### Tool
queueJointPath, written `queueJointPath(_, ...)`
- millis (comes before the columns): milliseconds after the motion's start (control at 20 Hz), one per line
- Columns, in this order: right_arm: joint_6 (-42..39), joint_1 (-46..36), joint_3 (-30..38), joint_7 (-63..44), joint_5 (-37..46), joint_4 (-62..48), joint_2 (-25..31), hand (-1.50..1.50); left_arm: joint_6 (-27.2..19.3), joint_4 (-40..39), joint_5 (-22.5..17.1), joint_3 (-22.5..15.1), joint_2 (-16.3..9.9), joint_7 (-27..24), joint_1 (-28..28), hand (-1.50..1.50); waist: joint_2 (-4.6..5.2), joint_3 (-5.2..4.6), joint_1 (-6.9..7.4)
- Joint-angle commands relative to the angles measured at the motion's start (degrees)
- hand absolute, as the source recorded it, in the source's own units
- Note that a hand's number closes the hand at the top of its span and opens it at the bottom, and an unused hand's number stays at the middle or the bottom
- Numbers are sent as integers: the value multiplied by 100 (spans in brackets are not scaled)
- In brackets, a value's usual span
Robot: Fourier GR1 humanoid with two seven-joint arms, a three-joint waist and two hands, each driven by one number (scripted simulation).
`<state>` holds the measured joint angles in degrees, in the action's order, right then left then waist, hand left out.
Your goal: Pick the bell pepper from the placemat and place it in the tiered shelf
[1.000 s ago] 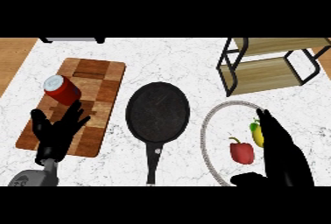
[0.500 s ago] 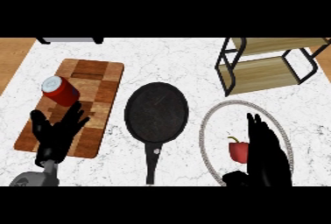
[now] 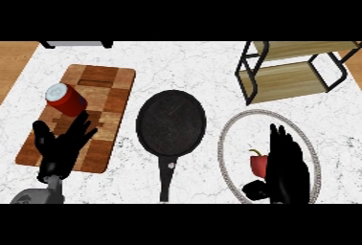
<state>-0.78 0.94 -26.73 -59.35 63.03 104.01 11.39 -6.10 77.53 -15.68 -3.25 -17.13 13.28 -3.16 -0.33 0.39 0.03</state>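
The black frying pan (image 3: 171,125) sits mid-counter, handle toward 6 o'clock, between the wooden cutting board (image 3: 83,114) at 9 o'clock and the round placemat (image 3: 233,125) at 4 o'clock. A red can (image 3: 66,100) stands upright on the board's upper left part. The tiered shelf (image 3: 291,72), black frame with wooden levels, stands at 1 o'clock, just beyond the placemat's far rim and apart from it; nothing lies between placemat and shelf. The red bell pepper (image 3: 259,163) with its green stem rests on the placemat, left of centre. The right hand (image 3: 286,165) lies over the placemat directly at the pepper's right side, fingers straight and pointing toward 12 o'clock, thumb low at 7 o'clock of the pepper; nothing is grasped, and whether the palm touches the pepper cannot be told. The left hand (image 3: 62,148) rests over the board's near end, fingers spread and relaxed, holding nothing. The counter (image 3: 205,62) is white marble with grey veining; wooden flooring shows at the far left and right corners, and a pale object with dark feet shows at the top edge at 11 o'clock.
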Motion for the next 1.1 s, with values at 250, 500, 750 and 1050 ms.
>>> queueJointPath(250,400,-98,526,431,299,-891,-131,-150,329,-73,47,189,40,25,221,0,33,-37,14)
queueJointPath(500,819,-88,417,679,518,-1104,-457,-150,290,-170,260,223,135,200,5,0,34,-38,1)
queueJointPath(750,853,-180,752,1052,364,-1303,-467,-150,225,197,418,189,339,235,284,0,30,-38,7)
queueJointPath(1050,47,-430,334,1674,156,-2228,-200,150,317,-78,341,277,301,51,162,0,47,-38,61)
